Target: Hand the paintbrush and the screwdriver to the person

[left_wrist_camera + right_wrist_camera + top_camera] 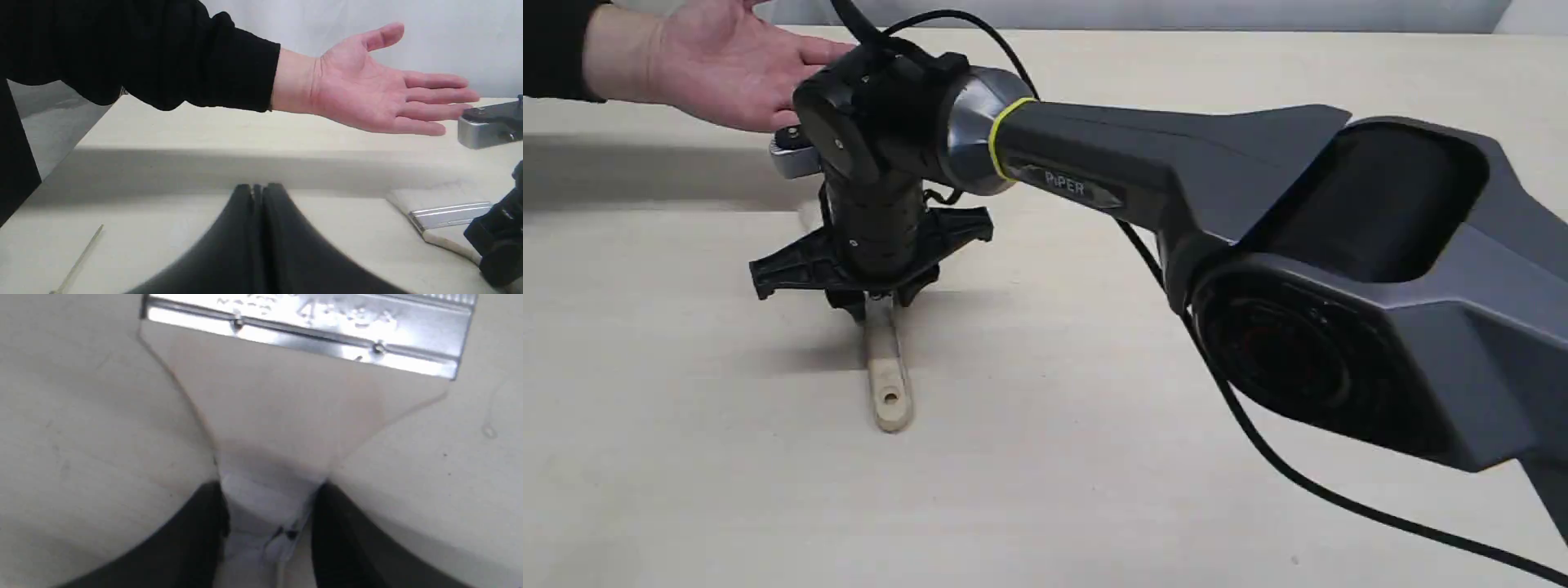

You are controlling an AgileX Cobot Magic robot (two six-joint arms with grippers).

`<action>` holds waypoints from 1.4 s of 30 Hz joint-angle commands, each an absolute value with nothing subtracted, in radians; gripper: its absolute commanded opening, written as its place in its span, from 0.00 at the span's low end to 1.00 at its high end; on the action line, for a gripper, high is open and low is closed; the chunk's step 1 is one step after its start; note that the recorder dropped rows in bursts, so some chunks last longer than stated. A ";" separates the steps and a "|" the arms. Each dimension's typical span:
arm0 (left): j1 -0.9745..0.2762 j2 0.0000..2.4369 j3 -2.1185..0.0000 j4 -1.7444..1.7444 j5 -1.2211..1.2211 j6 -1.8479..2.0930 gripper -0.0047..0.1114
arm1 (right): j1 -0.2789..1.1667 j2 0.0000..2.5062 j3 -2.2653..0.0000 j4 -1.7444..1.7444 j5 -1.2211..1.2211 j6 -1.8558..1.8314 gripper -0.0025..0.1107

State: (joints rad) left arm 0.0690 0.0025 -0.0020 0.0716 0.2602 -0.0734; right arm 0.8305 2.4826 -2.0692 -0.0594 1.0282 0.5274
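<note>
Pale wood-grain surface [1094,490] runs back to a white wall [449,32]. Nearest lies the one paintbrush [888,384], flat, its holed end toward the camera. Next, the right claw [267,522] stands over it, its fingers pressed to both sides of the narrow neck of the handle [269,416], just short of the silver ferrule [306,330]. Beyond that come the pale bristles [416,196]. That neck looks the right place to hold: the wood and metal are stiff and light, the bristles are soft and would bend, and the holed end stays free for taking. Smooth wood may swivel in so narrow a pinch. The left claw [258,192] has its fingers together on nothing. Off to its side lies one screwdriver [79,259], of which only the thin grey shaft shows. It is probably light, rigid and apt to roll, so it is better taken by its thicker handle, which is out of view. Farthest, one person's hand [367,94] waits open, palm up, above the surface. Two claws in all.
</note>
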 commanded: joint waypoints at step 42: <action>0.063 0.000 0.000 0.070 0.249 -0.075 0.04 | 0.873 2.201 -2.058 -0.132 0.768 0.235 0.48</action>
State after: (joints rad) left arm 0.0690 0.0025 -0.0020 0.0716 0.2602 -0.0734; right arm 0.8734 2.2241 -2.0583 -0.1117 0.7416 0.2473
